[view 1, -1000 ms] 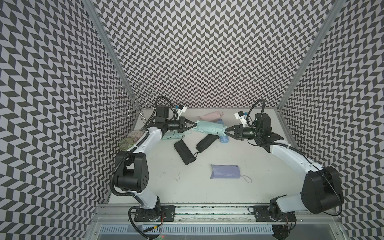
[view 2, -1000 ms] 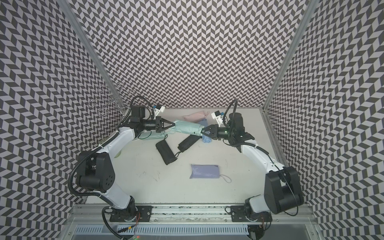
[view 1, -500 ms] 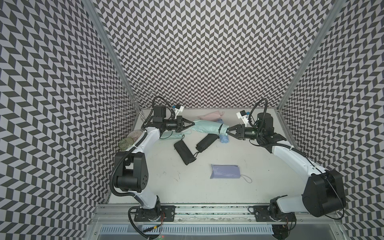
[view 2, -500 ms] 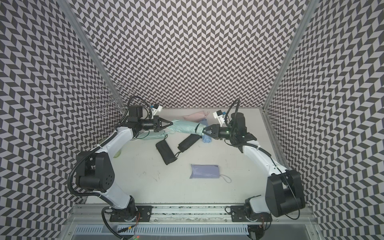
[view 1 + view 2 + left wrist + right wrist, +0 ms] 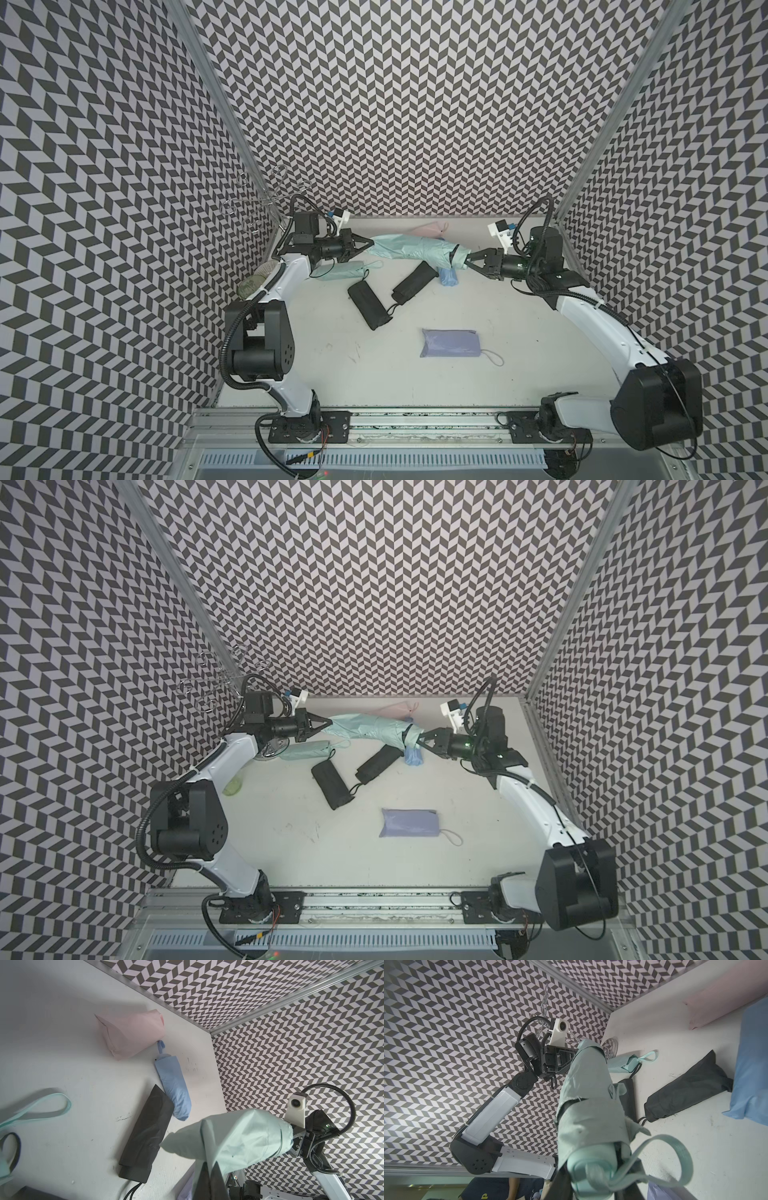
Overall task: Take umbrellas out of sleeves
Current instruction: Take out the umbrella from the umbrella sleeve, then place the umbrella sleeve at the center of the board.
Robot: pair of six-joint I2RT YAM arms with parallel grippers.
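Pale surface (image 5: 498, 316), scuffed with a few dark marks. Directly on it lay six folded umbrellas. A lavender umbrella (image 5: 451, 343) was nearest the arm bases, its wrist loop trailing. A first black umbrella (image 5: 369, 300) and a second black umbrella (image 5: 412, 282) lay near the middle, just beside each other. A light blue umbrella (image 5: 174, 1084) rested against the far end of the second. A pink umbrella (image 5: 131, 1032) lay by the back wall and a mint umbrella (image 5: 338, 271) toward the left. A green glass (image 5: 232, 786) sat at the left edge.
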